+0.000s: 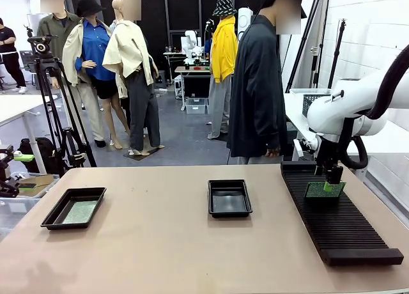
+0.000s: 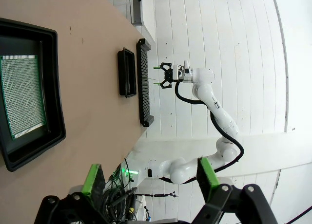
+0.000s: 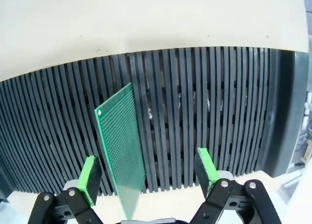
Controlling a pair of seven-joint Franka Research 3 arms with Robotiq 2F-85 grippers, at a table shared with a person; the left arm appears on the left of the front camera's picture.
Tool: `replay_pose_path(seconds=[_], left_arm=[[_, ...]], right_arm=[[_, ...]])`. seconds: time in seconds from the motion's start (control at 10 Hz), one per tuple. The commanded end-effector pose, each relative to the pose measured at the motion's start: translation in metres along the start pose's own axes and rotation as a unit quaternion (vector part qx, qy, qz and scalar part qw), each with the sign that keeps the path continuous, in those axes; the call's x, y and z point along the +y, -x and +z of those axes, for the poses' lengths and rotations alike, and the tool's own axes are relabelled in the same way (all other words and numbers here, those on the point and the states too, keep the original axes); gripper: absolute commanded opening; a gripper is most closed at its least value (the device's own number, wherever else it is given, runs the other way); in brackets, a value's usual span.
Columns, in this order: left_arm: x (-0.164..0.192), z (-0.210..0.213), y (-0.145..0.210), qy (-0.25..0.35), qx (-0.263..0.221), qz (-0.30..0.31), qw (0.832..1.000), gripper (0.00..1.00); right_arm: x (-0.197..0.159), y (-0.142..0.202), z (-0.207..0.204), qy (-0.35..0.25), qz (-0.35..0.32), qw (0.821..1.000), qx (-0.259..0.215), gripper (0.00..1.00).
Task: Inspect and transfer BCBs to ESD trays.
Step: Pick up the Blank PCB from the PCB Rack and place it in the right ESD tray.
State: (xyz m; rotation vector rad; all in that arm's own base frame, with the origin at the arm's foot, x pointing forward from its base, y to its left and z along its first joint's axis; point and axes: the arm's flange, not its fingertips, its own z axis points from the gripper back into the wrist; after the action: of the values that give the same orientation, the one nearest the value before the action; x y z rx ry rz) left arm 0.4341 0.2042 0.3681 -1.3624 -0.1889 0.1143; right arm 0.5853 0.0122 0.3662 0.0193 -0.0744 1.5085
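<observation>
One BCB stands on edge in a slot of the black ribbed rack, between the green pads of my right gripper, whose jaws are wide apart and clear of it. From the front, that gripper hangs over the same BCB at the rack's far end. A second BCB lies flat in the left ESD tray. The middle ESD tray holds nothing. My left gripper is open, off the table's edge, looking at the tray with its BCB.
The long rack runs along the table's right side, front to back. A person in a dark coat stands at the far edge. A tripod stands beyond the far left corner.
</observation>
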Motion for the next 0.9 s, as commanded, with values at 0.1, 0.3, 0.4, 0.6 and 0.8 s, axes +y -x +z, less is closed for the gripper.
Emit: replay_pose_path(seconds=[0.1,0.3,0.4,0.6,0.8], left_arm=[[-0.0017,0.0009,0.0008,-0.001,0.000,-0.002,1.000,1.00],[-0.0017,0.0009,0.0008,-0.001,0.000,-0.002,1.000,1.00],[-0.0017,0.0009,0.0008,-0.001,0.000,-0.002,1.000,1.00],[-0.0017,0.0009,0.0008,-0.001,0.000,-0.002,1.000,1.00],[-0.0017,0.0009,0.0008,-0.001,0.000,-0.002,1.000,1.00]], right_arm=[[0.0091,-0.0033,0.0005,-0.001,-0.004,1.000,0.015,0.72],[0.0090,-0.0028,-0.0006,-0.003,0.002,1.000,0.015,0.48],[0.0073,-0.0023,-0.0005,-0.007,0.005,1.000,0.013,0.37],[0.0064,-0.0020,0.0000,-0.008,0.008,1.000,0.014,0.14],[0.0062,-0.0015,-0.0009,-0.011,0.009,1.000,0.016,0.00]])
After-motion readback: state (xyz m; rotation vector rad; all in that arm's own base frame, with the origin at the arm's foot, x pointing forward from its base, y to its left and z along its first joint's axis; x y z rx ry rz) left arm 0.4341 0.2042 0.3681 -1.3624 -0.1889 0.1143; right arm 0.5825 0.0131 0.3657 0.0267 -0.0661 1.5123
